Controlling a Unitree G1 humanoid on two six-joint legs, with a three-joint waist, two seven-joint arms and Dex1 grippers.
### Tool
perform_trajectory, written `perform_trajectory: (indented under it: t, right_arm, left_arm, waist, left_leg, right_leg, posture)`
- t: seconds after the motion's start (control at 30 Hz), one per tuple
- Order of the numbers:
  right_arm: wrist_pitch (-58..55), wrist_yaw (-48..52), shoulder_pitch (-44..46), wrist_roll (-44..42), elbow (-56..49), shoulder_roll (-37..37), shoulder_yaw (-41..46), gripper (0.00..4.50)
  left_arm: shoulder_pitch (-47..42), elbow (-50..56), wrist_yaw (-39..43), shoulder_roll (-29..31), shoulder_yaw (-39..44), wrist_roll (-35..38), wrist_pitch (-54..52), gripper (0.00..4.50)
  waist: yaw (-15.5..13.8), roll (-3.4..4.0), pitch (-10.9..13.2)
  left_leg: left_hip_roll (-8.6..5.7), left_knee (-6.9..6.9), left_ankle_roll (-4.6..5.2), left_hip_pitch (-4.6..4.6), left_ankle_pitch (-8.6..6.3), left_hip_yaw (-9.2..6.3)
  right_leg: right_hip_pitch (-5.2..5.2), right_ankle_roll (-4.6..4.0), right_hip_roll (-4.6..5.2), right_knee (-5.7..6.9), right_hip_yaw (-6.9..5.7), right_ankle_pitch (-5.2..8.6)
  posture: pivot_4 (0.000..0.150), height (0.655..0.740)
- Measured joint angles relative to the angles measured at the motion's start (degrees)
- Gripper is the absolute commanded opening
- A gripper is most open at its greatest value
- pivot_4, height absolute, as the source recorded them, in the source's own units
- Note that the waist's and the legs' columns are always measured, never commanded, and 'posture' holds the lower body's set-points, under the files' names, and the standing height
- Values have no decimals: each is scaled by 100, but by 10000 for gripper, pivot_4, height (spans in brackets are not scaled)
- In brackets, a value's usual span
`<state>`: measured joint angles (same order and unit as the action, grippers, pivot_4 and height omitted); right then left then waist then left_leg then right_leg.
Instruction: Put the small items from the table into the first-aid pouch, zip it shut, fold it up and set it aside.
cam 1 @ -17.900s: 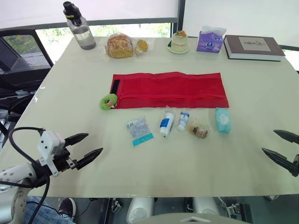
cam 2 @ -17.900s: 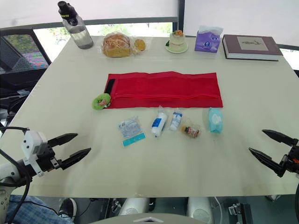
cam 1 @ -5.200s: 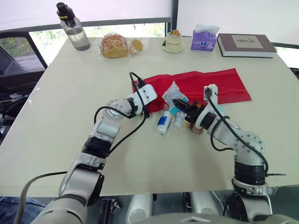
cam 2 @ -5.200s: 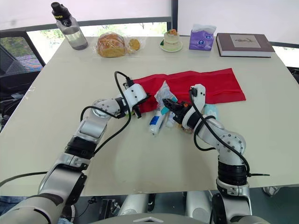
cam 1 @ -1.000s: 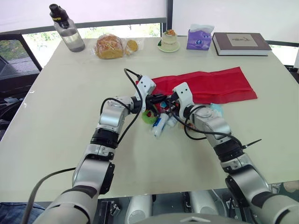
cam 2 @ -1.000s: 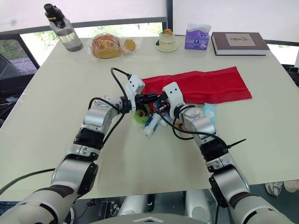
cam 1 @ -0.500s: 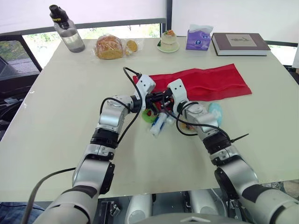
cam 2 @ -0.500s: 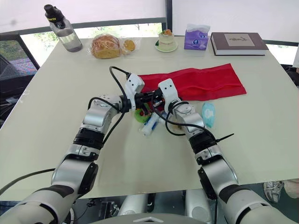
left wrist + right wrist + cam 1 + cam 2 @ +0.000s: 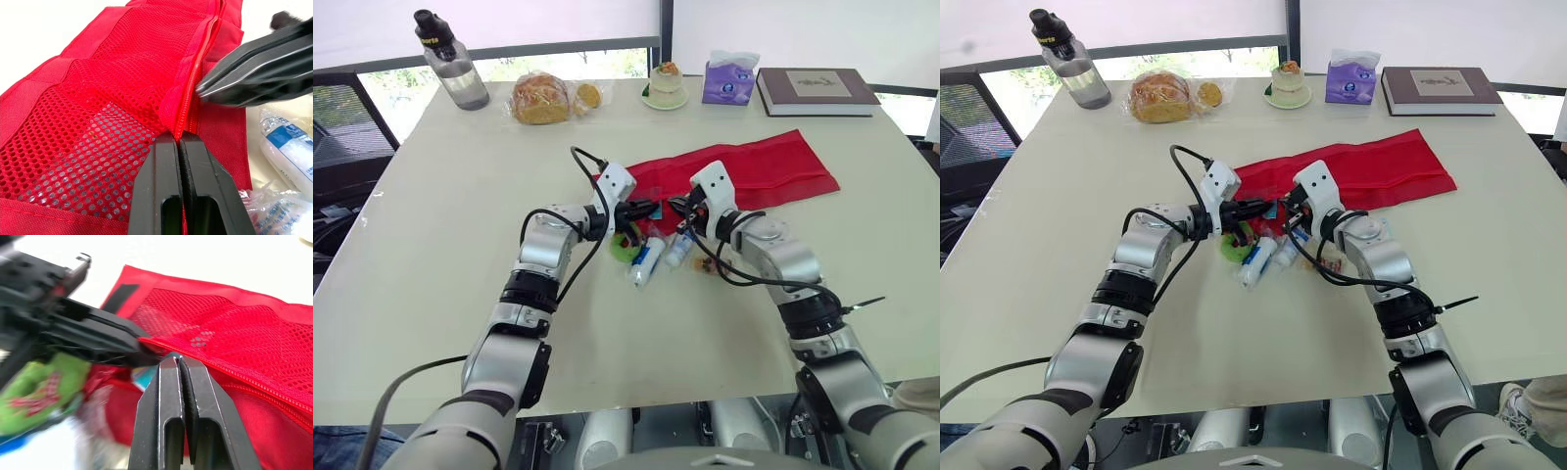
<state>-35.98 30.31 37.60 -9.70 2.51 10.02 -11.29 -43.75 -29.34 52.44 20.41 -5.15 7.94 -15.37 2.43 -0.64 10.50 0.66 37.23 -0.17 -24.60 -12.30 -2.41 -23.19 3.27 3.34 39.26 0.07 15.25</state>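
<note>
Two grippers are brought together at the left end of the pouch (image 9: 749, 174). The pouch lies skewed across the middle of the table (image 9: 450, 196), its right end flat and its left end bunched and raised. The fingers of the left gripper (image 9: 177, 138) are clamped on the pouch's fabric edge right beside the zip (image 9: 195, 83). The fingers of the right gripper (image 9: 178, 360) are pressed together with their tips at the same edge; whether anything is pinched between them cannot be told.

The main risk is judged to be loss of the opening. Only a thin fold of cloth is held by the left fingers, and it could be pulled free by a sideways tug from the right arm, so that the mouth falls shut. The grippers are almost touching, so a collision could be caused by any small misjudged move. The tube (image 9: 646, 262), the small bottle (image 9: 678, 249) and the green bundle (image 9: 625, 246) are crowded just on the robot's side of the grippers and could be knocked about or trapped under the cloth.

The pouch is seen as a long red strip with a mesh face, through which a pale shape is faintly made out. A red zip runs along its length. It is not yet folded, and packing is judged unfinished.
</note>
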Motion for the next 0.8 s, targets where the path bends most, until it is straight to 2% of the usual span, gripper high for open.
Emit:
perform_trajectory:
  t: [0.23,0.8]
  right_arm:
    - [-129,185,-62,50,-15,-23,-351,1251]
    - [541,10,535,353,1697,-727,-361,1251]
  left_arm:
    - [-72,-118,112,1,-29,-21,101,0]
    - [91,178,84,112,46,-23,53,0]
  waist:
    - [-11,0,0]
    - [1,0,0]
  left_leg:
    - [-1,9,0,-2,0,1]
    - [-1,9,-4,3,2,4]
  right_leg:
    - [0,0,0,7,1,0]
    - [-8,0,0,25,10,0]
  posture:
    - [1500,7400]
    - [1500,7400]
